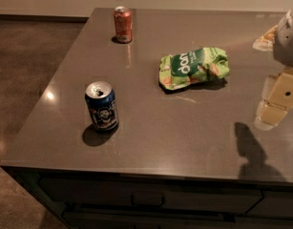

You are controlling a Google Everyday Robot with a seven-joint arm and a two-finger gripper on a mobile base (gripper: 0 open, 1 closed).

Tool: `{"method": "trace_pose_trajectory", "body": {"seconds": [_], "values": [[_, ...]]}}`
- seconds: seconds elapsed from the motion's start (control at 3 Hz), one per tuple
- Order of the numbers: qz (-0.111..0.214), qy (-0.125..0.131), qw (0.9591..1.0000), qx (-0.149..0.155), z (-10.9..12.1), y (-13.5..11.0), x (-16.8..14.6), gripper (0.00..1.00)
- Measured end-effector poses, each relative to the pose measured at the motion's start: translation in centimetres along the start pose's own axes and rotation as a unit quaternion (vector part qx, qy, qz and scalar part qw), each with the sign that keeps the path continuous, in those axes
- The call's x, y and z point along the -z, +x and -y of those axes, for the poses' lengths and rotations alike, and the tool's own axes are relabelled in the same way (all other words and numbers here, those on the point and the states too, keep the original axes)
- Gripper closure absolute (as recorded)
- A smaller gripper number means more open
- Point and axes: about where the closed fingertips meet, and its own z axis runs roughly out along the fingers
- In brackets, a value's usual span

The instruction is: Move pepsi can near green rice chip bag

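Observation:
The pepsi can [101, 106] stands upright on the grey countertop [151, 128] at the front left, dark blue with a silver top. The green rice chip bag [193, 67] lies crumpled near the middle of the countertop, to the right of and behind the can. My gripper [276, 105] hangs at the right edge of the view above the countertop, well to the right of the bag and far from the can. It holds nothing that I can see.
An orange-red can [123, 24] stands upright at the back left of the countertop. The countertop's left and front edges drop to a dark floor [22, 70]. Drawers [151, 199] run below the front edge.

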Motion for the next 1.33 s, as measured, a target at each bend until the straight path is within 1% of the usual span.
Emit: {"method": "trace_pose_trajectory", "body": {"seconds": [0.33, 0.67, 1.0, 1.33], "values": [[0.0, 0.0, 1.0, 0.0, 0.0, 0.0, 0.0, 0.0], [0.025, -0.007, 0.9996, 0.015, -0.2, -2.3, -0.4, 0.0], [0.072, -0.021, 0.9964, 0.039, -1.1, -7.1, -2.1, 0.0], [0.115, -0.037, 0.9908, 0.062, -2.5, -12.3, -4.4, 0.0]]}}
